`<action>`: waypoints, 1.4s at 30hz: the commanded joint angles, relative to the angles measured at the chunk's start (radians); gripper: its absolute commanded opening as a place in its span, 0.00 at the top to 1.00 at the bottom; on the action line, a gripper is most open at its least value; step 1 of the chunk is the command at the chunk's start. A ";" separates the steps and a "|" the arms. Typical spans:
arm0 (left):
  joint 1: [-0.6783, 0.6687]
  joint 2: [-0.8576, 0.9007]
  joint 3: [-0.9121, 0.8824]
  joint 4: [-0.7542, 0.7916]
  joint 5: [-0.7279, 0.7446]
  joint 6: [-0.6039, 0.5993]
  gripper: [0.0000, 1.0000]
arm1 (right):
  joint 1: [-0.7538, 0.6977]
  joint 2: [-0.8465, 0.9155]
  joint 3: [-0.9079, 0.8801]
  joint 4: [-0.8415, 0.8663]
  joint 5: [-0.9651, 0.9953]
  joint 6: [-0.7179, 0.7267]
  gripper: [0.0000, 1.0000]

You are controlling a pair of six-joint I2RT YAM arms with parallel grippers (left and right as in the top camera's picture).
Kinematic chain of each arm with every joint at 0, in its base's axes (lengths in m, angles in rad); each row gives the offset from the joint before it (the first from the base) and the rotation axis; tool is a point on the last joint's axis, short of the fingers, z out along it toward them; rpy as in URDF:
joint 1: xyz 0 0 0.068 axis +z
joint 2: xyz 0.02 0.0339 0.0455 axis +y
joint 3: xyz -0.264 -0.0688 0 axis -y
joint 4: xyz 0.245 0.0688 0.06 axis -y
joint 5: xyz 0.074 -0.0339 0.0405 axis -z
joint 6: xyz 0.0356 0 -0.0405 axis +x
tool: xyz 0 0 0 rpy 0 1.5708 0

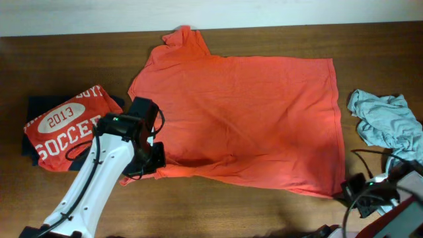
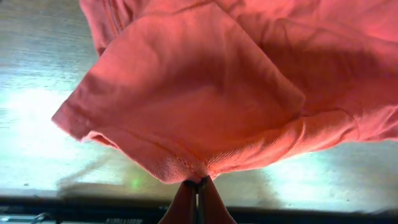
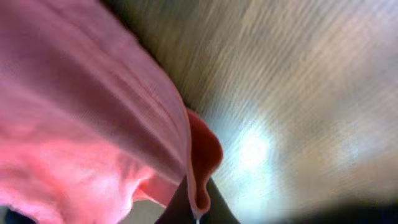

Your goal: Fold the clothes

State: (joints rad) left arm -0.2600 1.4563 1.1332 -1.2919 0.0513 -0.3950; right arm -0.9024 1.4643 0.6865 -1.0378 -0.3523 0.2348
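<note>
A large orange-red T-shirt (image 1: 244, 112) lies spread flat across the middle of the wooden table, plain side up. My left gripper (image 1: 153, 165) is shut on its near left sleeve, whose hem (image 2: 186, 165) bunches up just above the closed fingertips (image 2: 186, 199). My right gripper (image 1: 345, 192) is shut on the shirt's near right bottom corner, where a fold of the hem (image 3: 200, 155) is pinched between the dark fingers (image 3: 177, 208). A folded orange-red shirt with white SOCCER lettering (image 1: 63, 129) rests on a dark navy one (image 1: 33, 106) at the left. At the right lies a crumpled pale grey-blue shirt (image 1: 386, 122).
The table's far edge meets a white wall (image 1: 211, 13). The folded pile sits just left of my left arm (image 1: 92, 188). Black cables (image 1: 370, 192) trail by my right arm, close to the grey-blue shirt.
</note>
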 commanded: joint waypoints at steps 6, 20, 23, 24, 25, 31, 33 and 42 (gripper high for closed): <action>0.000 -0.022 0.128 -0.072 -0.058 0.054 0.99 | 0.048 -0.229 0.237 -0.206 0.000 -0.039 0.96; 0.001 -0.021 0.138 0.077 -0.131 0.218 0.99 | 0.286 -0.211 0.285 -0.010 -0.004 0.145 0.96; 0.001 -0.021 0.138 0.152 -0.134 0.306 1.00 | 0.310 -0.181 0.285 0.068 -0.008 0.168 0.96; 0.001 -0.020 0.138 0.175 -0.140 0.328 1.00 | 0.317 -0.166 0.285 0.097 -0.012 0.168 0.96; 0.001 -0.018 0.138 0.195 -0.151 0.347 1.00 | 0.324 -0.151 0.285 0.127 -0.022 0.171 0.96; 0.001 0.014 0.138 0.325 -0.165 0.459 0.99 | 0.367 -0.040 0.285 0.315 -0.101 0.171 0.96; 0.001 0.028 0.138 0.361 -0.165 0.481 0.99 | 0.379 -0.007 0.285 0.363 -0.109 0.171 0.96; 0.001 0.145 0.138 0.527 -0.200 0.555 0.99 | 0.416 0.093 0.285 0.601 -0.175 0.171 0.96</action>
State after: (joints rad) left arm -0.2600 1.5608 1.2533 -0.7948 -0.1181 0.1097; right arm -0.5053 1.5406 0.9527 -0.4656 -0.4923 0.4061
